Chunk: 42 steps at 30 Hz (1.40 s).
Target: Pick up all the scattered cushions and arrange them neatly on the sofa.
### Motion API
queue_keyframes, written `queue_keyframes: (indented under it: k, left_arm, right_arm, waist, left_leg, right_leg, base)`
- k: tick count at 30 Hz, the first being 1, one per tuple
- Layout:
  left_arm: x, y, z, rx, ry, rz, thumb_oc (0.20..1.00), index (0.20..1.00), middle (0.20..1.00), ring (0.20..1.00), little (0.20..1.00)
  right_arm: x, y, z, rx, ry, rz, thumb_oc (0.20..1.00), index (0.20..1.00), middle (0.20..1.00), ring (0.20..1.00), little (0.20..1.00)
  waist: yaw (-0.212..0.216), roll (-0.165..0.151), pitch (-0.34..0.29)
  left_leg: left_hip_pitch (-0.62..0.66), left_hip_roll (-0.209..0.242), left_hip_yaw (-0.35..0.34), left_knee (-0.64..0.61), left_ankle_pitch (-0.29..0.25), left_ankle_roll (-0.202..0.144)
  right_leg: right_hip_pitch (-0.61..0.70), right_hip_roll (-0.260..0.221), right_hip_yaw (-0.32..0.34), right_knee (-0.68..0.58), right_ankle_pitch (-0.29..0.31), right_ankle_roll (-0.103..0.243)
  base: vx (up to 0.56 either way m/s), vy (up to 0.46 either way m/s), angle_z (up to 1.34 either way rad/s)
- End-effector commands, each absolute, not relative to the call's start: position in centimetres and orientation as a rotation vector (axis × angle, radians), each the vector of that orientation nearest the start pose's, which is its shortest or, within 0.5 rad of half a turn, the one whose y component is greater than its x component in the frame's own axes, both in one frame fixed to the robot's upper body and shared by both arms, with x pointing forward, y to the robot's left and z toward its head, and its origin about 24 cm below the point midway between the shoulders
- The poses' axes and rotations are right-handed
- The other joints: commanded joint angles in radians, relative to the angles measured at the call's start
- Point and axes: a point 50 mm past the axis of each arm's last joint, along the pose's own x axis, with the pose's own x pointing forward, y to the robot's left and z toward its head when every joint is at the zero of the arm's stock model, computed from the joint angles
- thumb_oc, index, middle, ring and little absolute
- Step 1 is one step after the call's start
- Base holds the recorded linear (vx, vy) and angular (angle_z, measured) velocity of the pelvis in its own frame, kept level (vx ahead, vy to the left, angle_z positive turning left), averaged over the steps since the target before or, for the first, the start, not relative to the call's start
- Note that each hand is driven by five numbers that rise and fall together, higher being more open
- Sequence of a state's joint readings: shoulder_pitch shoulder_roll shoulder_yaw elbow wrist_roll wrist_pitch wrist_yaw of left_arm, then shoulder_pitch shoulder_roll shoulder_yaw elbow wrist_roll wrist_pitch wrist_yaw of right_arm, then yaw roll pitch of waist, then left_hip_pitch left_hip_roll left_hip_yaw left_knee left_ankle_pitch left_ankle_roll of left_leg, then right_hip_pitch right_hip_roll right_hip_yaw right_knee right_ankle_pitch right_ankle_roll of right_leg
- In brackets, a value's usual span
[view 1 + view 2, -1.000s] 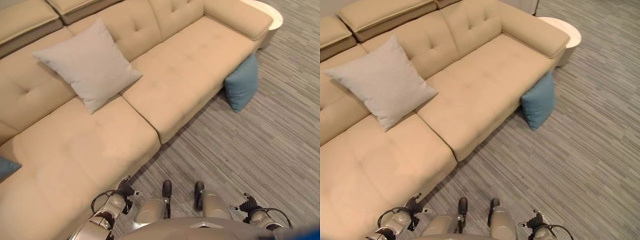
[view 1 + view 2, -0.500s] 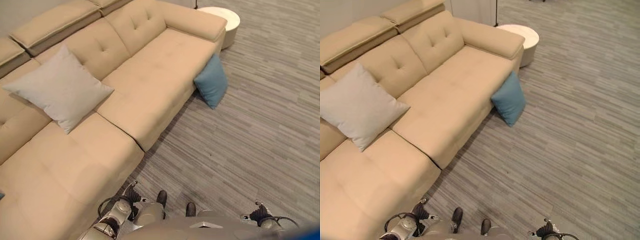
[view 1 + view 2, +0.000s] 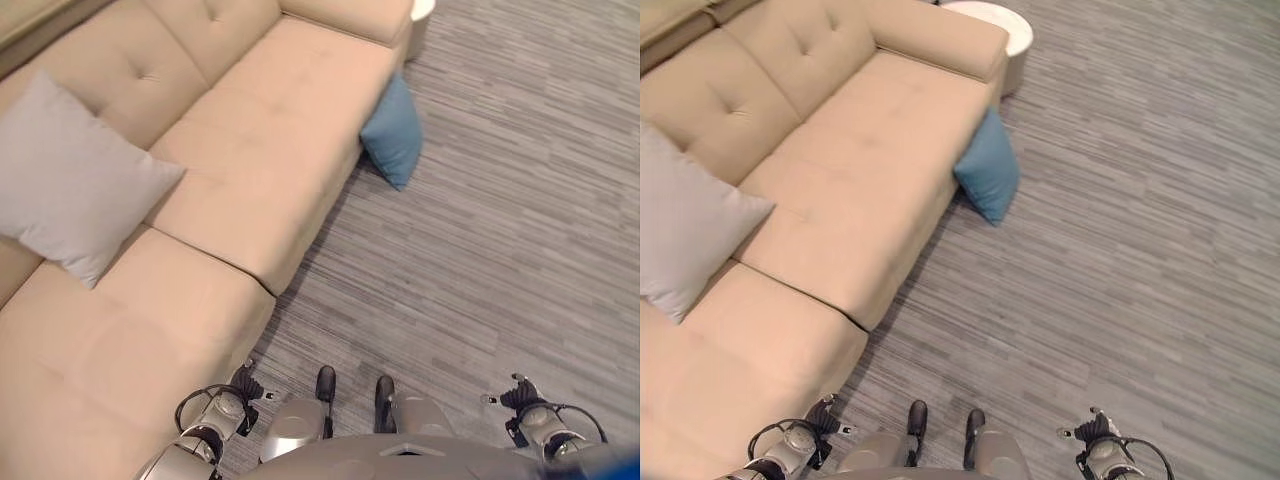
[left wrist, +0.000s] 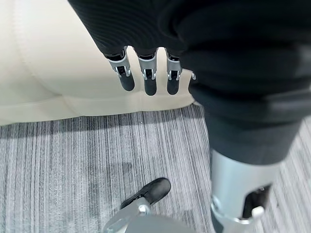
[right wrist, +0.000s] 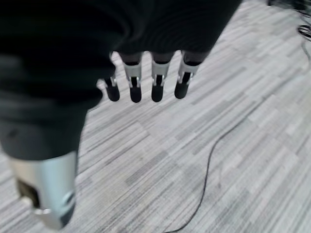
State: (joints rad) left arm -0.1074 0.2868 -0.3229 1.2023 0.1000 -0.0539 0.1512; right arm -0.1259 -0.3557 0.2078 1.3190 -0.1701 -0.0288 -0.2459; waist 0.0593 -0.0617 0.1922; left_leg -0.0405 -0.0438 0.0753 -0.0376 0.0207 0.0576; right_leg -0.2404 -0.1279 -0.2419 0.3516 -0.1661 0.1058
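Two cushions are in sight. One is a grey cushion (image 3: 75, 185), leaning against the backrest on the seat of the sofa. The other is a blue cushion (image 3: 393, 135), standing on the floor and propped against the sofa's front near its armrest end.

There is one sofa (image 3: 270, 130), beige, with two seat sections showing side by side and one armrest (image 3: 930, 38) at its far end.

One round white side table (image 3: 1002, 28) stands just past that armrest.

Two robot hands show: the left hand (image 4: 146, 77) and the right hand (image 5: 146, 80), each with straight fingers and empty.
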Motion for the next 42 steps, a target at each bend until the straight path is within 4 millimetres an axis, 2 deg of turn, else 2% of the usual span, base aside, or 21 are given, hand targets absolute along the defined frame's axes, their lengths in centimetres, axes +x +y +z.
queue_keyframes:
  k: [1, 4, 8, 10, 12, 13, 14, 18, 19, 20, 21, 23, 24, 28, 31, 33, 36, 37, 38, 41, 42]
  left_arm:
    - [13.5, 23.2, -14.8, 0.564, 1.038, -0.031, 1.000, 1.000, 1.000, 1.000, 1.000]
    - [13.6, 23.2, -14.7, 0.556, 1.032, -0.027, 1.000, 1.000, 1.000, 1.000, 1.000]
    - [14.3, 21.9, -14.7, 0.527, 1.011, -0.051, 1.000, 1.000, 1.000, 1.000, 1.000]
    - [15.1, 20.9, -14.6, 0.509, 0.984, -0.076, 1.000, 1.000, 1.000, 1.000, 1.000]
    - [15.5, 20.4, -14.5, 0.500, 0.966, -0.083, 1.000, 1.000, 1.000, 1.000, 1.000]
    - [15.4, 19.9, -14.6, 0.489, 0.966, -0.096, 1.000, 1.000, 1.000, 1.000, 1.000]
    - [15.4, 19.8, -14.6, 0.487, 0.967, -0.100, 1.000, 1.000, 1.000, 1.000, 1.000]
    - [15.3, 19.8, -14.6, 0.484, 0.964, -0.110, 1.000, 1.000, 1.000, 1.000, 1.000]
    - [14.6, 19.5, -15.0, 0.510, 0.981, -0.124, 1.000, 1.000, 1.000, 1.000, 1.000]
    - [13.8, 19.2, -15.3, 0.505, 1.001, -0.132, 1.000, 1.000, 1.000, 1.000, 1.000]
    - [13.1, 18.7, -15.6, 0.487, 1.020, -0.123, 1.000, 1.000, 1.000, 1.000, 1.000]
    - [12.4, 18.6, -15.9, 0.488, 1.040, -0.121, 1.000, 1.000, 1.000, 1.000, 1.000]
    - [12.5, 18.9, -15.7, 0.490, 1.034, -0.101, 1.000, 1.000, 1.000, 1.000, 1.000]
    - [13.5, 19.4, -15.3, 0.505, 1.000, -0.083, 1.000, 1.000, 1.000, 1.000, 1.000]
    - [14.2, 19.7, -15.0, 0.514, 0.976, -0.069, 1.000, 1.000, 1.000, 1.000, 1.000]
    - [14.3, 19.8, -14.9, 0.505, 0.971, -0.062, 1.000, 1.000, 1.000, 1.000, 1.000]
    - [14.1, 19.9, -15.0, 0.498, 0.985, -0.054, 1.000, 1.000, 1.000, 1.000, 1.000]
    - [14.0, 20.1, -15.1, 0.507, 0.991, -0.058, 1.000, 1.000, 1.000, 1.000, 1.000]
    - [13.1, 19.4, -15.5, 0.499, 1.017, -0.075, 1.000, 1.000, 1.000, 1.000, 1.000]
    - [13.0, 18.8, -15.6, 0.464, 1.024, -0.070, 1.000, 1.000, 1.000, 1.000, 1.000]
    - [13.4, 18.4, -15.5, 0.445, 1.009, -0.076, 1.000, 1.000, 1.000, 1.000, 1.000]
  right_arm:
    - [11.4, -30.7, -13.1, -0.821, 1.141, -0.169, 1.000, 1.000, 1.000, 1.000, 1.000]
    - [11.0, -31.2, -13.0, -0.823, 1.161, -0.179, 1.000, 1.000, 1.000, 1.000, 1.000]
    - [8.8, -32.0, -13.2, -0.755, 1.220, -0.258, 1.000, 1.000, 1.000, 1.000, 1.000]
    - [8.9, -32.1, -13.1, -0.746, 1.218, -0.285, 1.000, 1.000, 1.000, 1.000, 1.000]
    - [8.9, -32.1, -13.1, -0.730, 1.222, -0.298, 1.000, 1.000, 1.000, 1.000, 1.000]
    - [8.7, -32.3, -13.0, -0.731, 1.227, -0.313, 1.000, 1.000, 1.000, 1.000, 1.000]
    - [8.6, -32.5, -13.0, -0.731, 1.228, -0.322, 1.000, 1.000, 1.000, 1.000, 1.000]
    - [8.6, -33.1, -12.7, -0.757, 1.234, -0.328, 1.000, 1.000, 1.000, 1.000, 1.000]
    - [10.7, -28.8, -14.0, -0.770, 1.141, -0.220, 1.000, 1.000, 1.000, 1.000, 1.000]
    - [11.6, -27.2, -14.3, -0.753, 1.125, -0.165, 1.000, 1.000, 1.000, 1.000, 1.000]
    - [10.5, -25.6, -15.1, -0.752, 1.140, -0.119, 1.000, 1.000, 1.000, 1.000, 1.000]
    - [10.0, -25.1, -15.4, -0.739, 1.146, -0.127, 1.000, 1.000, 1.000, 1.000, 1.000]
    - [10.1, -25.1, -15.3, -0.748, 1.140, -0.122, 1.000, 1.000, 1.000, 1.000, 1.000]
    - [11.0, -25.2, -15.1, -0.770, 1.113, -0.101, 1.000, 1.000, 1.000, 1.000, 1.000]
    - [11.7, -25.1, -14.8, -0.784, 1.084, -0.085, 1.000, 1.000, 1.000, 1.000, 1.000]
    - [11.9, -25.3, -14.7, -0.799, 1.082, -0.076, 1.000, 1.000, 1.000, 1.000, 1.000]
    - [11.9, -25.6, -14.7, -0.813, 1.089, -0.077, 1.000, 1.000, 1.000, 1.000, 1.000]
    - [10.9, -26.0, -14.9, -0.809, 1.129, -0.085, 1.000, 1.000, 1.000, 1.000, 1.000]
    - [9.5, -26.1, -15.2, -0.753, 1.179, -0.120, 1.000, 1.000, 1.000, 1.000, 1.000]
    - [9.4, -26.1, -15.2, -0.624, 1.172, -0.230, 1.000, 1.000, 1.000, 1.000, 1.000]
    - [9.8, -26.3, -15.1, -0.567, 1.154, -0.287, 1.000, 1.000, 1.000, 1.000, 1.000]
  waist:
    - [0.009, -0.016, -0.040]
    - [0.000, -0.013, -0.036]
    - [-0.030, -0.015, -0.074]
    - [-0.032, -0.016, -0.065]
    - [-0.027, -0.013, -0.058]
    - [-0.022, -0.013, -0.060]
    - [-0.023, -0.012, -0.062]
    - [0.010, 0.011, -0.048]
    - [0.041, 0.018, -0.042]
    - [0.050, 0.026, -0.049]
    - [0.048, 0.032, -0.066]
    - [0.035, 0.033, -0.088]
    - [0.037, 0.031, -0.102]
    - [0.012, 0.048, -0.083]
    - [0.000, 0.070, -0.070]
    - [-0.007, 0.073, -0.073]
    - [-0.021, 0.067, -0.063]
    - [-0.041, 0.063, -0.065]
    - [-0.052, 0.058, -0.091]
    - [-0.061, 0.065, -0.103]
    - [-0.061, 0.057, -0.092]
  left_leg:
    - [-0.020, 0.002, -0.078, 0.120, -0.164, -0.035]
    - [0.000, 0.009, -0.074, 0.124, -0.179, -0.042]
    - [0.022, 0.053, -0.074, 0.210, -0.216, -0.092]
    - [-0.052, 0.062, -0.084, 0.386, -0.171, -0.114]
    - [-0.094, 0.058, -0.108, 0.452, -0.136, -0.121]
    - [-0.134, 0.038, -0.106, 0.394, -0.172, -0.106]
    - [-0.147, 0.034, -0.097, 0.361, -0.166, -0.103]
    - [-0.223, -0.004, -0.094, 0.220, -0.043, -0.110]
    - [-0.237, -0.020, -0.113, 0.223, -0.034, -0.116]
    - [-0.233, -0.022, -0.120, 0.208, -0.033, -0.115]
    - [-0.195, -0.025, -0.129, 0.175, -0.045, -0.098]
    - [-0.153, -0.030, -0.116, 0.167, -0.066, -0.074]
    - [-0.122, -0.034, -0.095, 0.170, -0.101, -0.047]
    - [-0.086, -0.033, -0.097, 0.167, -0.132, -0.004]
    - [-0.039, -0.028, -0.107, 0.155, -0.159, 0.010]
    - [0.009, -0.032, -0.117, 0.140, -0.185, 0.007]
    - [0.069, -0.032, -0.125, 0.114, -0.210, -0.008]
    - [0.099, -0.033, -0.148, 0.094, -0.219, -0.022]
    - [0.120, -0.021, -0.156, 0.105, -0.237, -0.037]
    - [0.086, 0.000, -0.147, 0.216, -0.196, -0.080]
    - [0.007, 0.013, -0.128, 0.371, -0.131, -0.106]
  right_leg:
    - [0.022, -0.028, -0.021, -0.240, 0.212, 0.050]
    - [0.005, -0.041, -0.051, -0.278, 0.229, 0.056]
    - [0.085, 0.001, -0.027, -0.335, 0.216, 0.014]
    - [0.142, 0.020, -0.017, -0.375, 0.201, -0.013]
    - [0.165, 0.036, -0.014, -0.389, 0.186, -0.029]
    - [0.193, 0.039, 0.004, -0.405, 0.168, -0.021]
    - [0.201, 0.041, 0.007, -0.408, 0.165, -0.017]
    - [0.247, 0.080, 0.039, -0.406, 0.131, -0.020]
    - [0.262, 0.089, 0.050, -0.399, 0.115, -0.025]
    - [0.264, 0.095, 0.066, -0.384, 0.100, -0.026]
    - [0.284, 0.100, 0.087, -0.370, 0.076, -0.024]
    - [0.299, 0.083, 0.113, -0.323, 0.053, -0.017]
    - [0.280, 0.064, 0.123, -0.224, 0.043, 0.004]
    - [0.132, 0.032, 0.129, 0.053, 0.135, 0.068]
    - [0.046, 0.008, 0.096, 0.146, 0.155, 0.062]
    - [0.004, -0.006, 0.055, 0.029, 0.131, 0.036]
    - [-0.025, -0.020, 0.023, -0.186, 0.191, 0.044]
    - [-0.028, -0.008, 0.062, -0.276, 0.222, 0.060]
    - [0.011, 0.011, 0.081, -0.303, 0.239, 0.038]
    - [0.069, 0.036, 0.086, -0.340, 0.223, 0.014]
    - [0.118, 0.042, 0.085, -0.364, 0.208, -0.010]
  base:
    - [0.14, -0.130, -1.03]
    - [0.16, -0.152, -0.25]
    - [0.26, -0.334, 0.08]
    - [0.16, -0.303, 0.26]
    - [0.18, -0.174, 0.03]
    - [0.26, -0.107, -0.38]
    - [0.28, -0.080, -0.54]
    - [0.22, -0.029, -0.26]
    - [0.27, 0.028, -0.49]
    - [0.34, 0.103, -0.71]
    - [0.35, 0.141, -0.73]
    - [0.46, 0.194, -0.87]
    - [0.44, 0.199, -0.93]
    - [0.17, 0.100, -0.35]
    - [0.23, 0.044, 0.10]
    - [0.30, -0.078, -0.03]
    - [0.32, -0.186, -0.10]
    - [0.54, -0.403, 0.42]
    - [0.49, -0.407, 0.60]
    - [0.21, -0.270, 0.38]
    - [0.12, -0.264, -0.18]
